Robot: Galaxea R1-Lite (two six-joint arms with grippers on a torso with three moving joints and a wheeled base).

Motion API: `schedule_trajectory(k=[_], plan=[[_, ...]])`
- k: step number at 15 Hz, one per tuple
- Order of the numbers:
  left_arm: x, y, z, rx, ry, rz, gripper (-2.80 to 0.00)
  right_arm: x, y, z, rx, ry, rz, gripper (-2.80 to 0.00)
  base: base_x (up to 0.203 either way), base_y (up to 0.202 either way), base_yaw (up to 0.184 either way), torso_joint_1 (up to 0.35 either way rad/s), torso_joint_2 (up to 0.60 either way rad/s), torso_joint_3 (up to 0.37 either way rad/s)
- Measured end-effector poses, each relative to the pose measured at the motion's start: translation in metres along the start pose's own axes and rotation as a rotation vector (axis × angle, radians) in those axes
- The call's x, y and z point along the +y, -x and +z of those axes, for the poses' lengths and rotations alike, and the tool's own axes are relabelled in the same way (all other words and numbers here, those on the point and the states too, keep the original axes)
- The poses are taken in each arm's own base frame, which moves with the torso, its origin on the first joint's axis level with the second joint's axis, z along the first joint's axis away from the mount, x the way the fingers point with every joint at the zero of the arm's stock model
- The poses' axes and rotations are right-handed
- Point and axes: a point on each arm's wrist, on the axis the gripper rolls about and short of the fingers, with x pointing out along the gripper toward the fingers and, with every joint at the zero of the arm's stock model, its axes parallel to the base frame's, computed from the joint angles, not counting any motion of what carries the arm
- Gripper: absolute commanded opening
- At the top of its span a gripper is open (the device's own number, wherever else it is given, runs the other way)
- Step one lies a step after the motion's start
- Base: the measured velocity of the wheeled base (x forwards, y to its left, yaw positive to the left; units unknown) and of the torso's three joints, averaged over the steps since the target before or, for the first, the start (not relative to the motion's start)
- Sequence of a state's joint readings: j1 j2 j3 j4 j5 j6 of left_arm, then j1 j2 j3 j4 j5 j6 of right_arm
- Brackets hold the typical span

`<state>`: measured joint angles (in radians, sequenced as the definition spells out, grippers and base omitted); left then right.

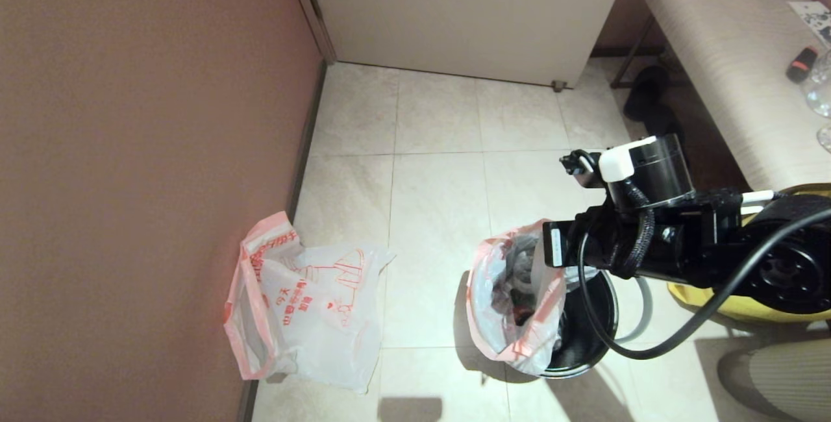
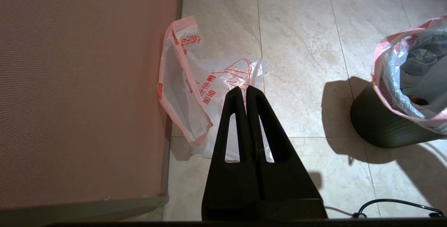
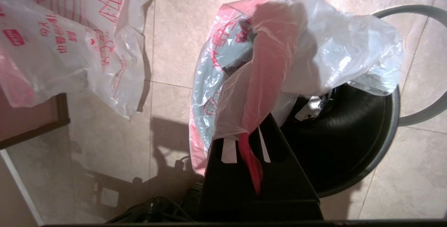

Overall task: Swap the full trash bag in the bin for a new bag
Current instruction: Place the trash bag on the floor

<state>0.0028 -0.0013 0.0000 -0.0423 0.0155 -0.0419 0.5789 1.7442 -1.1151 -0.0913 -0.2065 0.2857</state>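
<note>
The full trash bag sits in the black bin, its mouth bunched up and dark rubbish showing inside. My right gripper is above the bin and shut on the pink-red handle of the full trash bag; the plastic covers its fingertips. The grey ring is off the rim and lies beside the bin. The new bag lies crumpled on the floor against the wall. My left gripper points toward the new bag, shut and holding nothing.
A reddish wall runs along the left, with a pale door at the back. A bench with small items stands at the right, dark shoes beneath it. A big yellow bag lies behind my right arm. A black cable hangs over the bin.
</note>
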Motion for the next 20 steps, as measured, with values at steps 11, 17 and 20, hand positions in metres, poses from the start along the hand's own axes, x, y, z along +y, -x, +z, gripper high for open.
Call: schedule_trajectory(k=[11, 17, 20], plan=[[0.0, 0.0, 0.0, 0.0, -0.001, 0.0, -2.8, -0.001, 0.123, 0.049, -0.225, -0.02, 0.104, -2.8, 0.0, 0.0, 0.0, 0.0, 0.0, 0.0], [0.0, 0.0, 0.0, 0.0, 0.0, 0.001, -2.8, -0.021, 0.199, 0.093, -0.492, -0.081, 0.09, -2.8, 0.0, 0.0, 0.0, 0.0, 0.0, 0.0], [0.0, 0.0, 0.0, 0.0, -0.001, 0.001, -2.8, -0.032, 0.236, 0.114, -0.603, -0.114, 0.073, -2.8, 0.0, 0.0, 0.0, 0.0, 0.0, 0.0]])
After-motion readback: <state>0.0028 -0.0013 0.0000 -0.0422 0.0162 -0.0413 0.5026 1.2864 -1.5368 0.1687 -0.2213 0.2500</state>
